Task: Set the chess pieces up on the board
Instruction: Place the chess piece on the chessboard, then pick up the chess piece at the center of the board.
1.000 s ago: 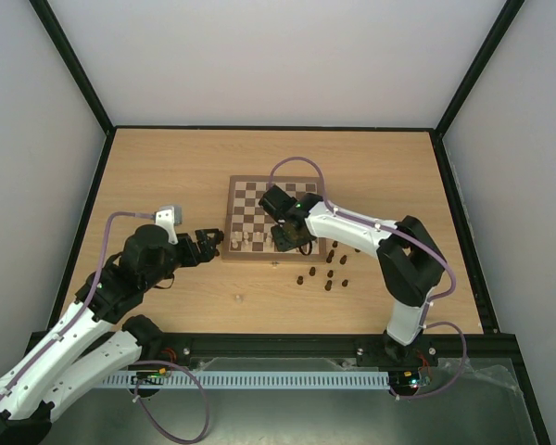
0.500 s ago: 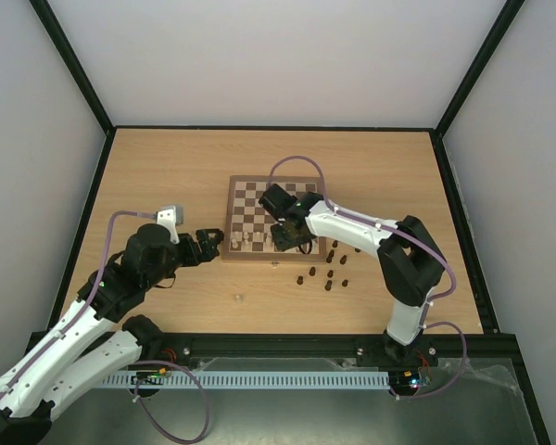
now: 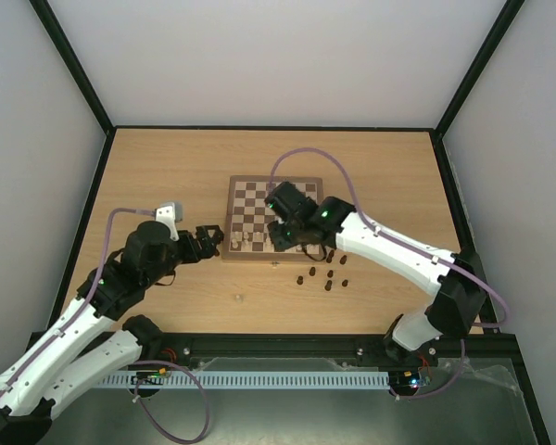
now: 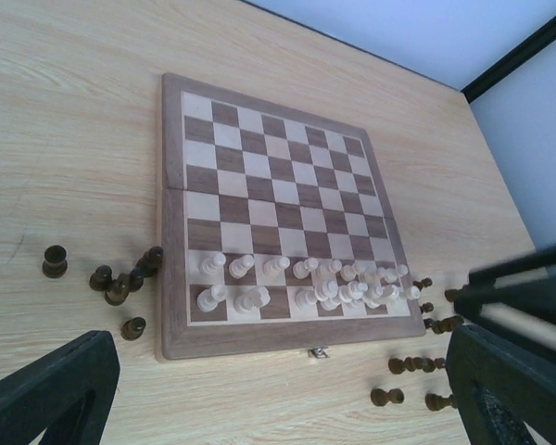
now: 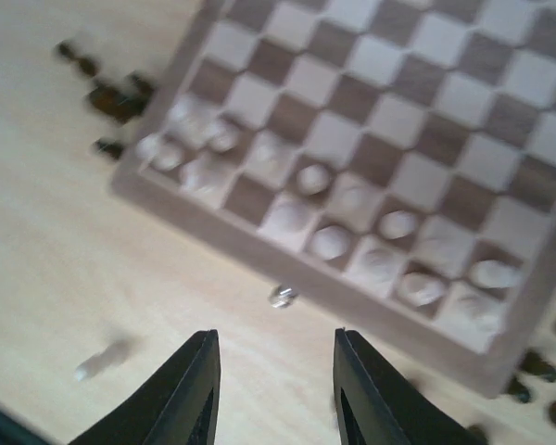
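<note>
Swinging out since a second ago: the right arm's elbow now sits farther right and closer to the near table edge. The right gripper point(image 3: 290, 234) remains over the near edge of the board point(image 3: 259, 193). Its jaws stand a little apart with nothing between them; the wrist view is blurred. The left gripper point(image 3: 209, 239) has barely shifted. It hangs just off the board's near left corner, fingers spread wide, empty.

On the board's two nearest rows stand the pale chess pieces point(image 4: 306, 283), one to a square, with one square empty. Loose on the table point(image 3: 167, 167) beside the board are the dark chess pieces point(image 3: 329, 272). One lone pale piece point(image 3: 238, 298) sits apart on the table, nearer the arms.
</note>
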Controlling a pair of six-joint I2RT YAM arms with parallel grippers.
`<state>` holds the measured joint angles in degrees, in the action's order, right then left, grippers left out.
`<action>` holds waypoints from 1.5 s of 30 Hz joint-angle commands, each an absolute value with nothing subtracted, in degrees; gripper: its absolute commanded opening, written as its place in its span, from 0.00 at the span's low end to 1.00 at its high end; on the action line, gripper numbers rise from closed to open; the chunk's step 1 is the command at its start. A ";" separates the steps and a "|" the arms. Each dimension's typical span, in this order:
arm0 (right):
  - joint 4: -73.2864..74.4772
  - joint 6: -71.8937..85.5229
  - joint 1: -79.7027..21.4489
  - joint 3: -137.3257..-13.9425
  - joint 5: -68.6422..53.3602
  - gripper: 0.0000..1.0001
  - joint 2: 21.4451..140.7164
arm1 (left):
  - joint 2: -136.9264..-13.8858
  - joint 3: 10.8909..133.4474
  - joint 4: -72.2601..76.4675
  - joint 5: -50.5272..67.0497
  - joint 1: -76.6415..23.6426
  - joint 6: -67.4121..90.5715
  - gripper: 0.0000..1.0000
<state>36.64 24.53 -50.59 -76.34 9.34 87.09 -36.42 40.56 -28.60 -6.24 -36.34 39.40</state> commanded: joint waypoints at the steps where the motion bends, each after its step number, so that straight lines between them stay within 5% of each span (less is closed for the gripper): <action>1: 38.09 25.38 -58.59 -74.33 6.24 0.35 87.17 | -34.36 46.22 -31.35 -9.97 -36.16 38.65 0.99; 13: 33.97 27.40 -69.86 -76.23 5.91 0.35 100.36 | -24.17 51.08 -37.97 -14.58 -36.13 40.16 1.00; 36: 35.72 27.89 -73.46 -85.03 4.79 0.34 114.20 | -22.44 50.37 -39.61 -14.51 -36.12 40.02 1.00; 45: 36.68 28.31 -73.56 -85.13 6.09 0.15 114.75 | -22.41 50.19 -39.51 -14.51 -36.13 39.74 1.00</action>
<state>33.15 27.81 -73.14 -84.03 4.84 114.26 -22.90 50.52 -39.00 -13.80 -36.34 40.25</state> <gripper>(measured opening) 0.187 0.994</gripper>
